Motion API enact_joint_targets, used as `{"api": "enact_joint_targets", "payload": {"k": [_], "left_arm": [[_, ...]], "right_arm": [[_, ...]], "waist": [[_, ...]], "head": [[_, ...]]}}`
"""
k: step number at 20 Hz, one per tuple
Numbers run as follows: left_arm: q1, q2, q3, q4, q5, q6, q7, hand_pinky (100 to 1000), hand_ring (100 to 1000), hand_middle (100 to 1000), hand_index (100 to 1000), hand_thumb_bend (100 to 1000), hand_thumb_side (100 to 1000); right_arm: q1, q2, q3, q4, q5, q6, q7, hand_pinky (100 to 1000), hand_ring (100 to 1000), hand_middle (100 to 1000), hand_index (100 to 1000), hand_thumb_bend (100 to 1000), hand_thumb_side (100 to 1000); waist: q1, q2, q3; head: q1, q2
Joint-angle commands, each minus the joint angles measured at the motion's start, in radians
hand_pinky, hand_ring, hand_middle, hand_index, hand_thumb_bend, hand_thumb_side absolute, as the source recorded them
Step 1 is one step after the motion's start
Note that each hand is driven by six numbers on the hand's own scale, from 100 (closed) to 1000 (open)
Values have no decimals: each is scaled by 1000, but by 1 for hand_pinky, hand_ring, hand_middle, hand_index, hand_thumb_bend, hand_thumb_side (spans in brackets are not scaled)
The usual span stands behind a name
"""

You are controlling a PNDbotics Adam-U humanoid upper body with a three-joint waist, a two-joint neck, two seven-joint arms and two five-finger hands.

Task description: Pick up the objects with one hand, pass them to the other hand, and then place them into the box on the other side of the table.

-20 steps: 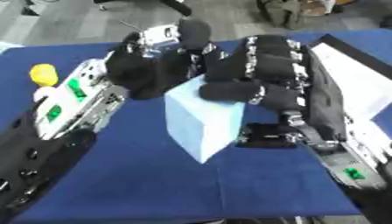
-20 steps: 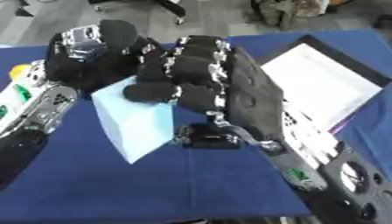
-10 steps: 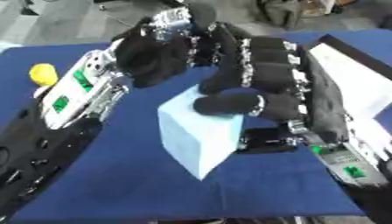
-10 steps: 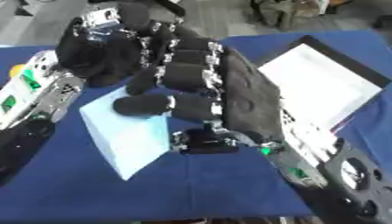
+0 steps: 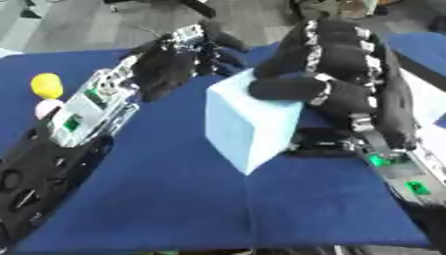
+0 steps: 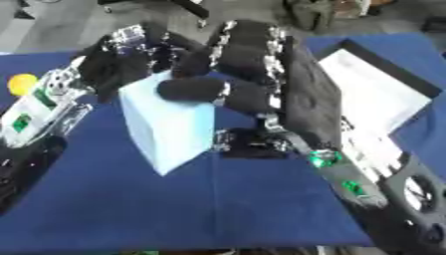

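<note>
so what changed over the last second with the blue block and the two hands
The left hand let go of the light blue block and drew back, fingers opening. The right hand stayed curled over the block's top, holding it tilted. The yellow object did not move.

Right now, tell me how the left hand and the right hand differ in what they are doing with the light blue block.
The right hand has its thumb and fingers curled round the light blue block, carrying it; the left hand holds nothing and sits just behind the block's far corner. The right hand covers the block's top; the left hand's fingers spread away from it. Both are black and raised over the blue table.
</note>
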Motion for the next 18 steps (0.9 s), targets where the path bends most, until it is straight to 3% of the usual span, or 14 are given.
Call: {"api": "enact_joint_targets", "payload": {"k": [1,4,7,12,15,18], "left_arm": [[26,61,74,-34,3,-43,47,842,834,825,803,100,887],[95,83,143,-111,6,-80,91,837,828,817,799,100,840],[157,79,200,-195,-6,-107,124,836,825,812,796,100,813],[245,21,270,-285,1,-138,166,834,820,803,791,100,794],[285,-10,302,-328,9,-156,188,834,819,801,790,100,783],[315,-27,323,-357,10,-167,200,835,819,799,791,100,782]], "right_arm": [[14,-66,-75,-2,7,77,-31,467,481,385,291,100,100],[44,-101,-143,97,-54,180,-52,499,500,419,337,100,100],[40,-115,-191,259,-189,259,-49,529,522,457,382,100,100],[-31,-117,-241,584,-374,301,79,602,586,540,446,100,100],[-85,-103,-283,779,-388,290,178,622,605,570,469,100,100],[-124,-92,-332,950,-363,300,199,634,615,582,488,100,100]], "waist": [[0,-11,5],[2,-11,13],[4,-13,25],[17,-20,61],[30,-24,87],[38,-27,109]], "head": [[-32,-2],[-74,-2],[-118,-2],[-211,-2],[-264,-2],[-303,-2]]}}
